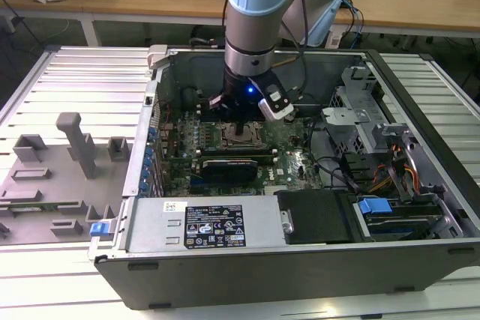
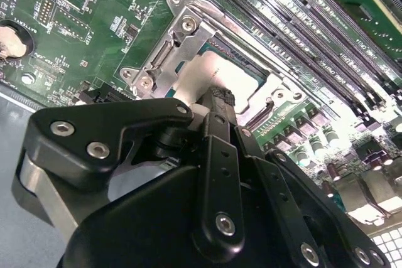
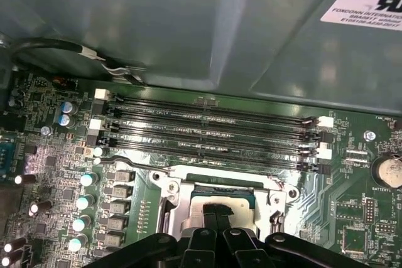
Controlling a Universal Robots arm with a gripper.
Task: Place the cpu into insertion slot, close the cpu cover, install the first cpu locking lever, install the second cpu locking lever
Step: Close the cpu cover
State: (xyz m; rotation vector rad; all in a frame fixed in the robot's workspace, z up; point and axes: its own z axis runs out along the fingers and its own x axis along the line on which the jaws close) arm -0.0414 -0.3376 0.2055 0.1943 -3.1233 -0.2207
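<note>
Some cpu hidden behind closed fingers, inside insertion slot.

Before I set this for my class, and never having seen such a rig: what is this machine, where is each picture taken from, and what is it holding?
It is a robot arm with a gripper, a two-fingered claw, at its end. The exterior view comes from a camera off the arm: an open computer case lies on a slatted metal table, and the arm reaches down into it. Grey holders stand on the table at that view's left. Both wrist views come from cameras riding on the arm, looking past the gripper at the green board. There the fingers are together, holding nothing, tips down at the silver cpu, which the metal cover frames. The long black strips are memory slots.
</note>
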